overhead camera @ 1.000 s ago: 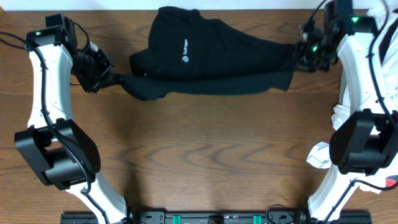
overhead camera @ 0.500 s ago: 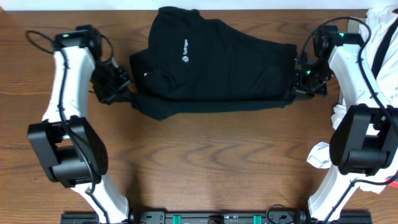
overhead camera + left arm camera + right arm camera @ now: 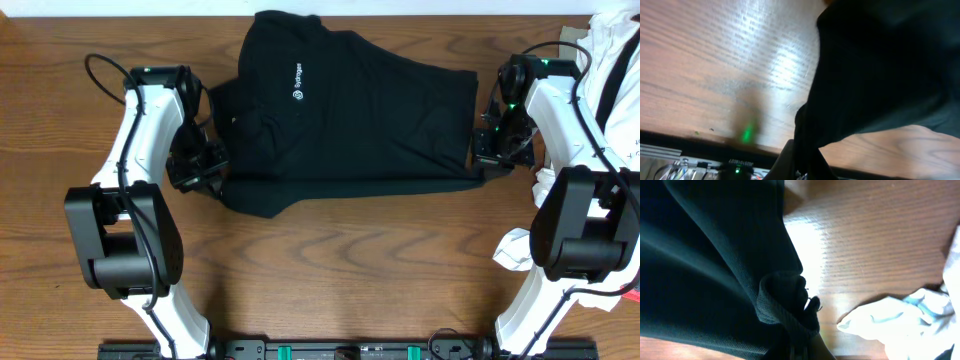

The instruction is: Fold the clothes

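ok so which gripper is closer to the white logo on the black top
Left. The left gripper holds the black top's lower left corner, below-left of the logo; the right gripper holds its lower right corner.

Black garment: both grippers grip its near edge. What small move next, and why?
Probably draw both ends slightly toward the robot, evenly. The left gripper and right gripper each pinch one end of the near edge of the garment, taut between them, while its far part lies in uneven layers; a short pull should flatten it before folding.

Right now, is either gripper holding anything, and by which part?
Both hold the black garment: left gripper pinches its near left corner, right gripper its near right corner.
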Robot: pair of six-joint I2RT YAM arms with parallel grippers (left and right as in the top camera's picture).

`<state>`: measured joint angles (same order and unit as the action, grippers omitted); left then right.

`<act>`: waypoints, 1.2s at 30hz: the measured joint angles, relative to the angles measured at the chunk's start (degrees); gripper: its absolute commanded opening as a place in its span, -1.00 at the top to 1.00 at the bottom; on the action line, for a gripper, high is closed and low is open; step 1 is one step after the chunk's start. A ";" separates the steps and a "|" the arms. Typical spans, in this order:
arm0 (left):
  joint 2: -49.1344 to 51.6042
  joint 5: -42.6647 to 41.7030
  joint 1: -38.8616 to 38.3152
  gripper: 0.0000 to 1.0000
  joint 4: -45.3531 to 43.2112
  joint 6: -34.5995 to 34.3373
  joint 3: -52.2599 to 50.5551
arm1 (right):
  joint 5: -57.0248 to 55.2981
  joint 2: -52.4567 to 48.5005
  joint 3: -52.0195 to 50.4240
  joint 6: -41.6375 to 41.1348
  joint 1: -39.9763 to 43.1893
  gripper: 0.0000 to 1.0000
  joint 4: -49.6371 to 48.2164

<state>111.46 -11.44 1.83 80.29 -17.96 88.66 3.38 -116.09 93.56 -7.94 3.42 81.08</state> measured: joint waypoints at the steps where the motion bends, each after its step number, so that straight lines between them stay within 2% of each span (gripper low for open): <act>1: -0.02 0.15 -0.02 0.88 -0.22 0.02 -1.05 | -0.31 0.00 0.00 -0.17 0.00 0.98 0.24; 8: -0.04 0.44 -0.02 0.89 -1.46 0.02 -6.10 | -0.87 0.00 -0.11 -0.81 0.00 0.97 1.77; 11: -0.04 0.52 0.00 0.81 -1.46 0.02 -7.48 | -0.90 0.00 -1.03 -1.07 0.00 0.87 1.70; 12: -0.04 0.52 0.00 0.70 -1.44 0.02 -7.76 | -0.92 0.02 -1.44 -1.14 0.00 0.70 1.62; 14: -0.04 0.66 0.00 0.20 -1.36 0.07 -7.98 | -1.14 0.02 -2.84 -1.53 0.00 0.05 1.07; 15: -0.04 0.87 0.00 0.09 -1.14 0.17 -7.98 | -1.33 0.02 -3.74 -1.79 0.00 -0.05 0.70; 17: -0.04 1.16 0.00 0.06 -0.33 -0.02 -8.00 | -1.75 0.02 -5.07 -1.90 0.04 -0.17 0.20; 21: -0.17 1.16 0.00 0.06 1.36 0.20 -8.02 | -1.95 0.04 -5.40 -2.05 0.04 -0.25 0.07; 27: -2.78 1.16 0.00 0.06 2.99 0.17 -3.43 | -1.49 1.53 -0.87 -1.16 0.04 -0.25 1.16; 29: -5.16 1.16 0.00 0.07 0.83 0.17 -0.50 | -0.66 2.86 0.17 -0.20 0.04 -0.25 1.14; 32: -8.87 1.18 0.00 -0.11 -5.53 0.26 2.08 | 1.97 6.51 1.11 1.99 0.04 -0.27 0.61; 34: -10.34 1.16 0.00 -0.12 -8.68 0.11 2.73 | 3.28 8.83 1.38 2.82 0.04 -0.33 0.33; 35: -10.69 1.16 0.00 -0.12 -10.38 0.07 2.89 | 3.74 9.86 1.44 3.10 0.04 -0.75 0.31; 36: -10.75 1.16 0.00 -0.11 -11.85 0.04 2.89 | 4.13 10.78 1.55 3.43 0.04 -0.99 0.31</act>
<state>100.71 -10.28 1.83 68.45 -17.91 91.55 7.51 -105.32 95.11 -4.51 3.46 81.38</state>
